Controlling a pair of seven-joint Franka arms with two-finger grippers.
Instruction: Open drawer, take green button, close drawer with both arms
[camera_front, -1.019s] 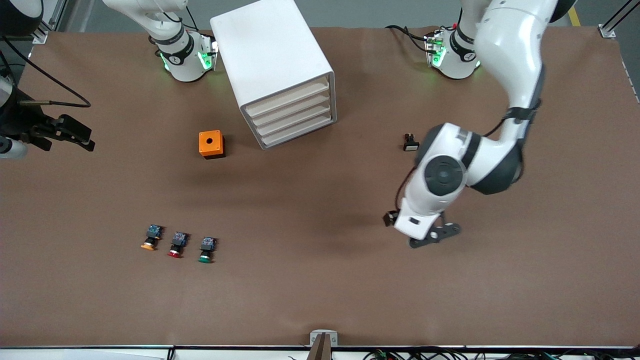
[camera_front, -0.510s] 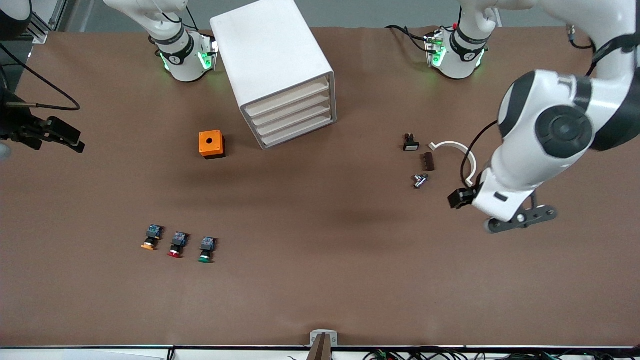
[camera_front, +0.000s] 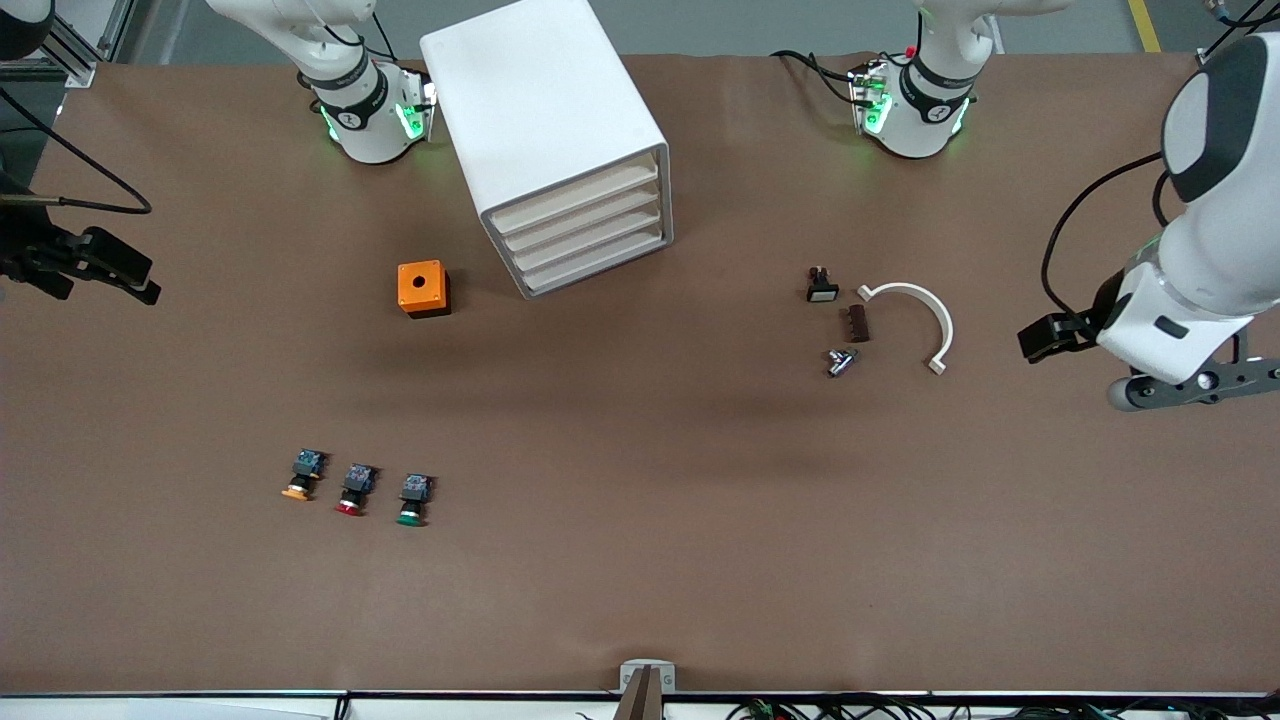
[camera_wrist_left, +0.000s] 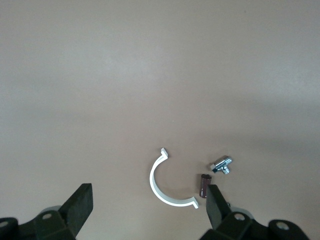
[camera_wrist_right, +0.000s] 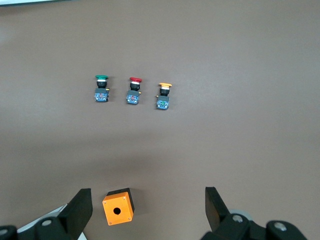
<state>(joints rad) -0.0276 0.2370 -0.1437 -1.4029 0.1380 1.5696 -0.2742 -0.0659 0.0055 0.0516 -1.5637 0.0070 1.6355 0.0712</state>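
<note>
The right gripper (camera_front: 120, 268) is showing only partly, its arm running off the front view's edge. The left gripper (camera_front: 1180, 385) is lying mostly under its white wrist. The drawer (camera_front: 587, 240) is hiding its contents. The small metal part (camera_front: 840, 361) is remaining too small to identify.

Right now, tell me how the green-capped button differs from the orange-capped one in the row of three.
The green-capped button has a green cap; the orange-capped button an orange one. The green one ends the row toward the left arm's end of the table, the orange one toward the right arm's end, with the red-capped button between. The green one lies slightly nearer the front camera. Both share black bodies, blue rear blocks and similar size.
</note>
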